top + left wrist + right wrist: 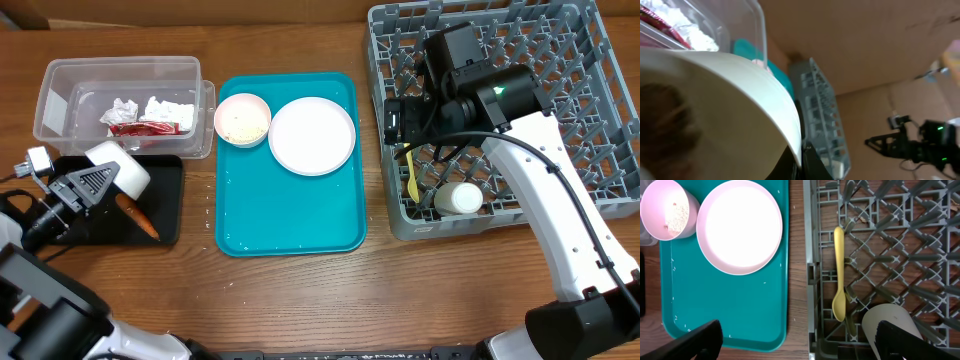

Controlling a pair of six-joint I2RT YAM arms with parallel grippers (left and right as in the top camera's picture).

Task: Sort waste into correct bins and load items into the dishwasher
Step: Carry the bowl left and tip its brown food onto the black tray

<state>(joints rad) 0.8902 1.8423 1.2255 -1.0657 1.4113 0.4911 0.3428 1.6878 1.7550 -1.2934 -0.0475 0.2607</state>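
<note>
A small white round bowl (127,172) is held tipped on its side by the left gripper (105,185), whose fingers are closed on its rim. It is held over the shallow black rectangular tray (165,205) at the left of the wooden table (300,300). In the left wrist view the bowl's inside fills much of the frame's left half, and a blurred brown patch (662,135) is seen low in it; what it is cannot be told.

An orange carrot-like stick (138,217) lies on the black tray just beside the bowl. Behind the tray, crumpled white paper (165,108) and a red-and-white wrapper (145,127) are held in the clear plastic rectangular tub (60,90).

On the teal serving tray (290,220) a second white bowl (242,120), with white rice grains (676,215) in it, is set just beside a pale round plate (312,135).

The right gripper (800,342) is held with its fingers spread wide over the left edge of the large grey plastic dish rack (580,120). In the rack a yellow plastic spoon (839,270) is laid among the pegs, and a small white cup (887,325) rests near the spoon's bowl end.
</note>
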